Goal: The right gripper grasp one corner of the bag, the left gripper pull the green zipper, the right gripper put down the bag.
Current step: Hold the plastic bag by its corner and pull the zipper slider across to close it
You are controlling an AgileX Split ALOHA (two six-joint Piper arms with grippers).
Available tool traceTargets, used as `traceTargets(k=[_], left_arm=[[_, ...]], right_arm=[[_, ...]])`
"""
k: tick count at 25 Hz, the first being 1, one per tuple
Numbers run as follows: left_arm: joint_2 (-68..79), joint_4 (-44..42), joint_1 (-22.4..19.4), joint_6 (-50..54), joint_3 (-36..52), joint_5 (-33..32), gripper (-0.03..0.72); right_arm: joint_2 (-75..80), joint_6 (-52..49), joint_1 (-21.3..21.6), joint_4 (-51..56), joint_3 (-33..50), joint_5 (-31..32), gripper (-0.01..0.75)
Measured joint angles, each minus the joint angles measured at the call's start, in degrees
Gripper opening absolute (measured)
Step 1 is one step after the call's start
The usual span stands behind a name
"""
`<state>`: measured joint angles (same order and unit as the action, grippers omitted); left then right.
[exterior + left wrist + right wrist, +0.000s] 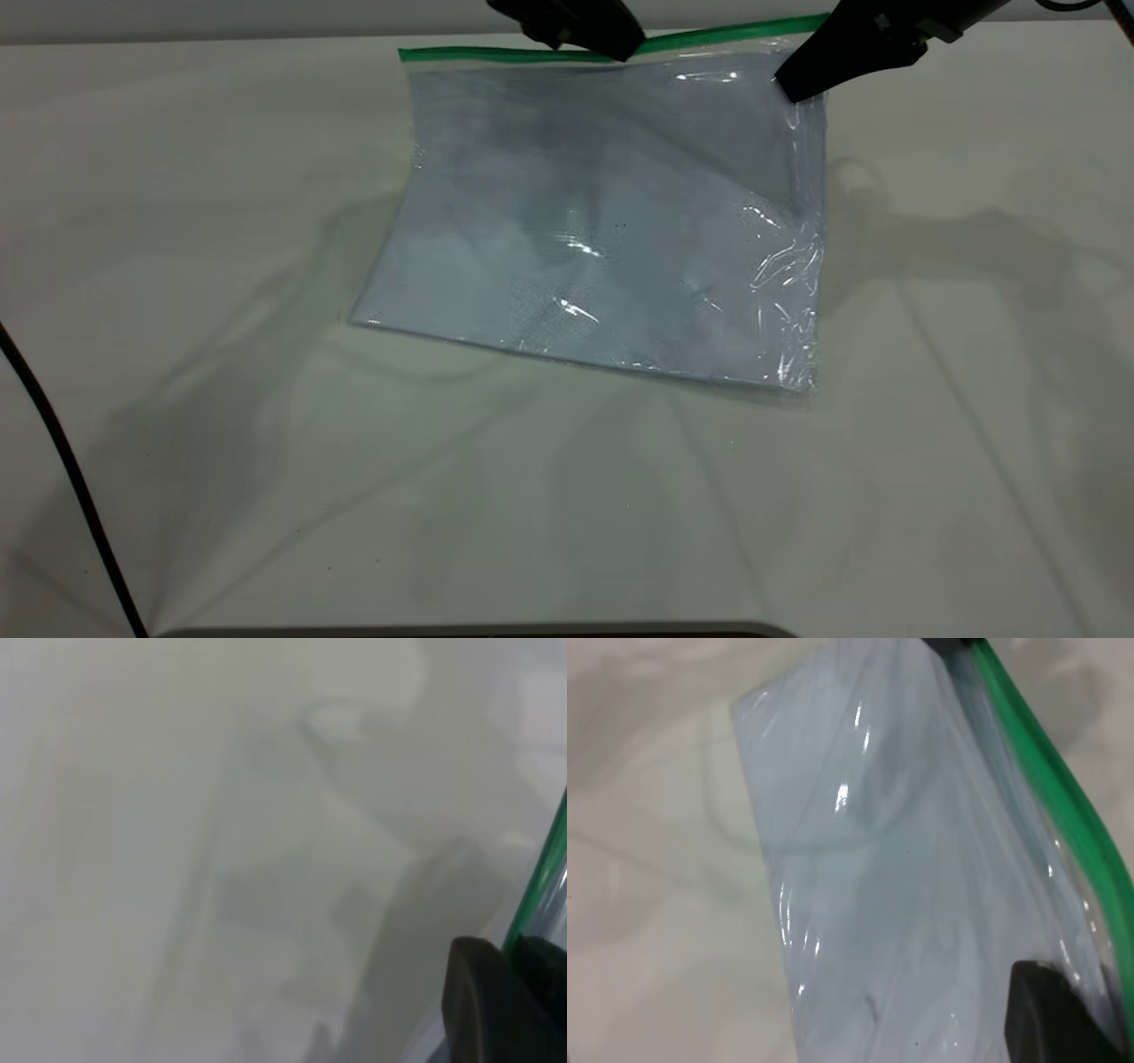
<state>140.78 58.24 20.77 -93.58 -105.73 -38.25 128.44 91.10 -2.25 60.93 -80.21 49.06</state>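
The bag (611, 221), a clear plastic pouch showing pale blue-white sheets, is held raised along its far edge, with its near edge resting on the table (266, 443). It hangs as a sloped sheet from the two hands down to the table surface.

The right hand (793, 87) is at the far right corner of the bag (811, 62), just below the end of the green zipper (496, 55). Its dark tapered tips are closed on the plastic at that corner, and the film is creased and shiny directly beneath the grip. In the right wrist view, one black fingertip (1050, 1014) lies against the clear film close to the green strip.

The left hand (620, 49) is on the green zipper, partway along the strip, to the left of the right hand and well apart from it. In the left wrist view, its two black fingertips (483, 1001) sit either side of the green strip, pinched narrowly on it. The slider tab itself cannot be made out under the tips.

The zipper strip runs from the bag's far left corner, free of either hand, through the left hand to the right hand's corner.

A black cable (62, 461) crosses the table's near left edge, well away from both hands.
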Motion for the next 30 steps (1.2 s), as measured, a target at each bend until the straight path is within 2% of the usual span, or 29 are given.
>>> traceTargets(k=[9,18,30], left_arm=[[0.4,-1.83,-3.74,1.69,0.0,-0.34,0.066],[0.4,-10.29,-7.09,7.52,0.0,-0.52,0.066],[0.4,-11.6,-11.79,8.13,0.0,-0.46,0.066]], right_arm=[[0.0,0.07,0.5,-0.05,0.0,-0.11,0.033],[0.0,0.07,0.61,-0.21,0.0,-0.28,0.033],[0.0,0.14,0.61,-0.23,0.0,-0.43,0.033]])
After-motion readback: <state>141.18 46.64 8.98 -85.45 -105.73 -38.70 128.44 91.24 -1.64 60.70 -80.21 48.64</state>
